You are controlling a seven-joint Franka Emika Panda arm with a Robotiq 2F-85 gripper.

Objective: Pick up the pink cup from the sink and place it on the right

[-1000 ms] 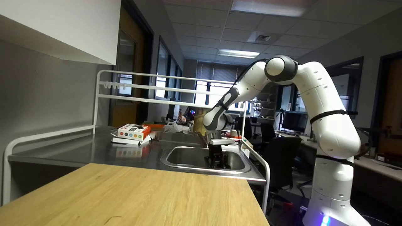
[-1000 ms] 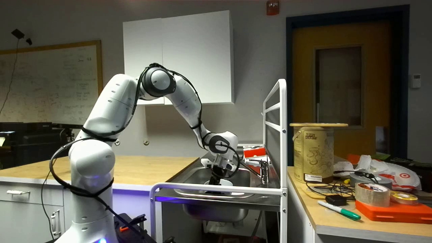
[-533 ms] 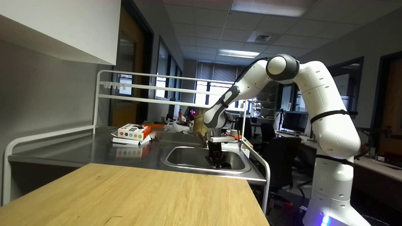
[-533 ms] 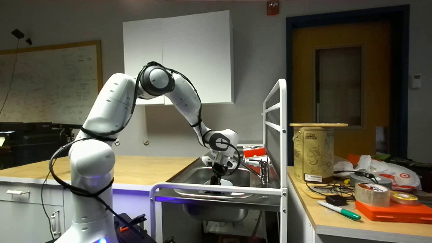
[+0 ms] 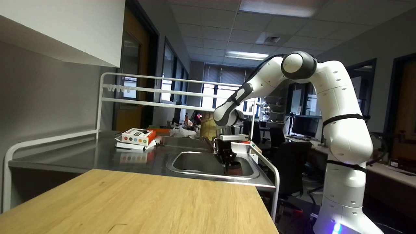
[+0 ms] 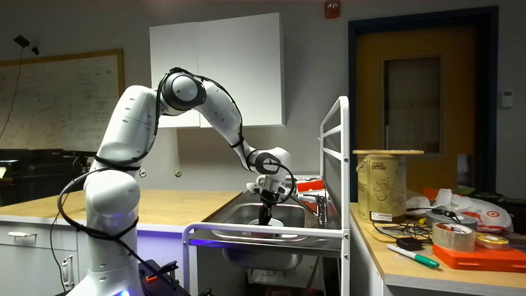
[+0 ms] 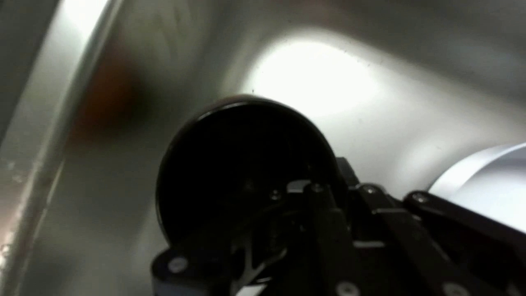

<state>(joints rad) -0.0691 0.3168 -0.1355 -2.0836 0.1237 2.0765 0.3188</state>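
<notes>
The pink cup (image 5: 235, 169) looks reddish-brown outside and dark inside. In the wrist view the cup's (image 7: 242, 152) round mouth faces the camera. My gripper (image 7: 331, 181) is shut on its rim, with one finger inside the mouth and the other against the outer wall. An exterior view has the gripper (image 5: 228, 165) pointing down within the sink (image 5: 201, 174), the cup beneath it. The near rim hides the cup's base, so I cannot tell whether it is clear of the basin floor. In an exterior view the gripper (image 6: 265, 218) ends near the white rail.
A white bowl (image 7: 493, 181) lies in the basin beside the cup. The faucet (image 6: 321, 209) stands at the sink's edge. A white rail (image 6: 267, 228) borders the sink. A wooden counter (image 5: 146, 201) adjoins it, and a red-and-white box (image 5: 136, 136) rests on the metal top.
The jaws have come together from a wide spread onto the cup's rim. The gripper and wrist have risen, and the reddish cup now shows below the fingers.
</notes>
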